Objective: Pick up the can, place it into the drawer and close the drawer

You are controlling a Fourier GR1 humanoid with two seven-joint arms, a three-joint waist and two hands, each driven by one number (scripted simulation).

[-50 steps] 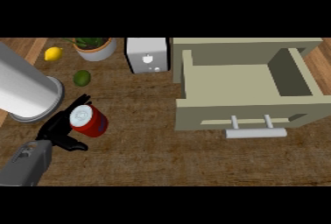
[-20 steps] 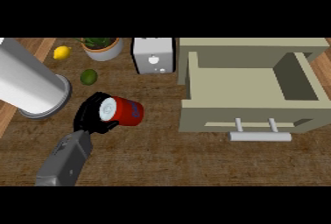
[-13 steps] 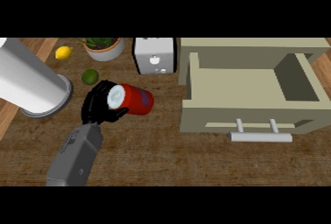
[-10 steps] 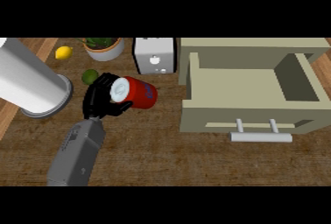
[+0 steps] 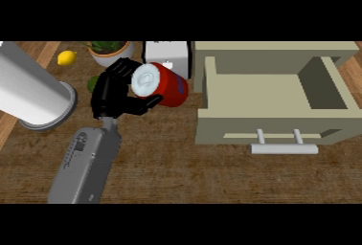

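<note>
Red cylindrical can with a pale lid point(image 5: 164, 85) is held in the black left hand point(image 5: 113, 94), fingers and thumb curled round its lid end. It is tipped so the lid faces up-left, off the brown wooden counter point(image 5: 205, 177). The can sits just left of the open beige drawer point(image 5: 240, 128), outside its left wall and not over the cavity. The drawer's pale bar handle point(image 5: 284, 149) points toward the lower edge. A white boxy appliance point(image 5: 167, 53) is right behind the can, overlapping it in view; contact unclear. A large grey-white cylinder point(image 5: 32, 91) lies left of the hand. A green round fruit point(image 5: 92, 83) is half hidden behind the fingers. A yellow lemon point(image 5: 66, 57) and a potted green plant point(image 5: 107, 49) stand at the back. The grey forearm point(image 5: 88, 167) comes in from lower left.
</note>
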